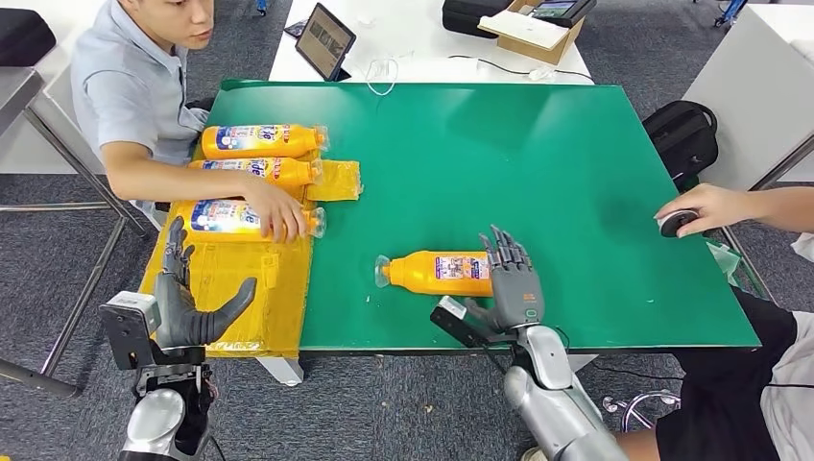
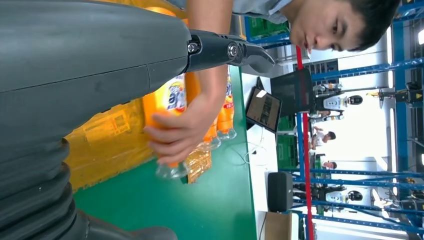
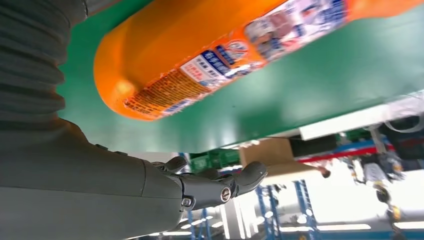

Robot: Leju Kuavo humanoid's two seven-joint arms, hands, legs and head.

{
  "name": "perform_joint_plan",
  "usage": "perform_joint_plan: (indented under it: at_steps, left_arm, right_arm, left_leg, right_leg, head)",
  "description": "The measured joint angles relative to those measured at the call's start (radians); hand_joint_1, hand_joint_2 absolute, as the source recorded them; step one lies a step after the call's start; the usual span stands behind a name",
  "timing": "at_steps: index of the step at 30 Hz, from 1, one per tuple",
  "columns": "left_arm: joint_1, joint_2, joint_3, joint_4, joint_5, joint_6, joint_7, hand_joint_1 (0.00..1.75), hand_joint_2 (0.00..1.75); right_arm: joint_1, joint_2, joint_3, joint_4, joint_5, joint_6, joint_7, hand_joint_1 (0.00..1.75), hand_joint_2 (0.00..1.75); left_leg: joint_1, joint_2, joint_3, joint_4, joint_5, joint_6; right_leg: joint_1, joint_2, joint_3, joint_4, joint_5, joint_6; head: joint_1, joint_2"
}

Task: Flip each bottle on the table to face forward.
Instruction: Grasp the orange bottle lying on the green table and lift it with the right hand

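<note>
The room is bright with soft light from above. Shadows are faint. White glare washes out the far background in both wrist views.

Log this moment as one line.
right hand: open beside lone bottle | left hand: open, above yellow sheet | person's hand: on nearest stacked bottle

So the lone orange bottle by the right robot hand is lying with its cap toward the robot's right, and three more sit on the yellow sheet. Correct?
Not quite. In the head view the lone orange bottle lies with its cap toward the robot's left; its base end is by the right robot hand. The rest holds: three more bottles sit on the yellow sheet.
</note>
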Motion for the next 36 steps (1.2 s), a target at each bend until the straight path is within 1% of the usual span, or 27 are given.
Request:
perform_joint_plan:
  at_steps: [3, 7, 15, 18, 23, 30, 31, 34, 35, 36]
  left_arm:
    - [-0.004, 0.0, -0.007, 0.0, -0.004, -0.001, 0.005, 0.0, 1.75]
    - [-0.025, 0.0, -0.017, 0.012, -0.002, -0.01, 0.014, 0.0, 1.75]
    - [-0.059, 0.0, -0.039, 0.049, 0.008, -0.026, 0.03, 0.0, 1.75]
    - [-0.07, 0.0, -0.043, 0.062, 0.012, -0.032, 0.033, 0.0, 1.75]
    - [-0.106, 0.0, -0.056, 0.102, 0.027, -0.049, 0.032, 0.0, 1.75]
    - [-0.143, -0.001, -0.066, 0.15, 0.045, -0.062, 0.023, 0.0, 1.75]
    - [-0.146, -0.001, -0.067, 0.154, 0.046, -0.063, 0.022, 0.0, 1.75]
    - [-0.154, -0.001, -0.067, 0.165, 0.047, -0.063, 0.021, 0.0, 1.75]
    - [-0.156, -0.001, -0.068, 0.169, 0.048, -0.064, 0.021, 0.0, 1.75]
    - [-0.159, -0.001, -0.068, 0.172, 0.049, -0.064, 0.02, 0.0, 1.75]
  right_arm:
    - [-0.034, -0.011, -0.002, 0.057, -0.004, 0.011, 0.013, 0.0, 1.75]
    - [-0.099, -0.02, -0.009, 0.149, -0.019, 0.074, 0.014, 0.0, 1.75]
    - [-0.213, -0.018, -0.009, 0.308, 0.015, 0.17, 0.051, 0.0, 1.75]
    - [-0.241, -0.017, -0.009, 0.345, 0.012, 0.203, 0.036, 0.0, 1.75]
    - [-0.275, -0.01, -0.008, 0.387, 0.008, 0.248, -0.025, 0.0, 1.75]
    - [-0.309, 0.004, 0.013, 0.427, 0.023, 0.301, -0.045, 0.0, 1.75]
    - [-0.312, 0.005, 0.015, 0.43, 0.024, 0.303, -0.046, 0.23, 1.75]
    - [-0.319, 0.008, 0.016, 0.439, 0.025, 0.307, -0.048, 1.46, 1.75]
    - [-0.32, 0.008, 0.016, 0.442, 0.025, 0.312, -0.051, 1.66, 1.75]
    - [-0.322, 0.009, 0.016, 0.445, 0.024, 0.319, -0.055, 1.69, 1.75]
  left_leg:
    - [0.0, 0.0, 0.0, 0.0, 0.0, 0.0]
    - [0.0, 0.0, 0.0, 0.0, 0.0, 0.0]
    - [0.0, 0.0, 0.0, 0.0, 0.001, 0.001]
    - [0.0, 0.0, 0.0, 0.0, 0.001, 0.001]
    - [0.0, 0.0, 0.0, 0.0, 0.001, 0.001]
    - [0.0, 0.001, 0.001, 0.0, 0.001, 0.001]
    - [0.0, 0.001, 0.001, 0.0, 0.001, 0.001]
    - [0.0, 0.001, 0.001, 0.0, 0.001, 0.001]
    - [0.0, 0.001, 0.001, 0.0, 0.001, 0.001]
    - [0.0, 0.001, 0.001, 0.0, 0.001, 0.001]
  right_leg:
    - [0.0, 0.0, 0.0, 0.0, 0.0, 0.0]
    - [0.0, 0.0, 0.0, 0.0, 0.0, 0.0]
    - [0.0, 0.0, 0.0, 0.0, 0.001, 0.001]
    - [0.0, 0.0, 0.0, 0.0, 0.001, 0.001]
    - [0.0, 0.0, 0.0, 0.0, 0.001, 0.001]
    - [0.0, 0.0, 0.0, 0.0, 0.002, -0.002]
    - [0.0, 0.0, 0.0, 0.0, 0.002, -0.002]
    - [0.0, 0.0, 0.0, 0.0, 0.002, -0.002]
    - [0.0, 0.0, 0.0, 0.0, 0.002, -0.002]
    - [0.0, 0.0, 0.0, 0.0, 0.002, -0.002]
  head:
    - [0.0, 0.0]
    - [0.0, 0.0]
    - [0.0, 0.0]
    - [0.0, 0.0]
    - [0.0, 0.0]
    - [0.0, 0.0]
    - [0.0, 0.0]
    - [0.0, 0.0]
    - [0.0, 0.0]
    - [0.0, 0.0]
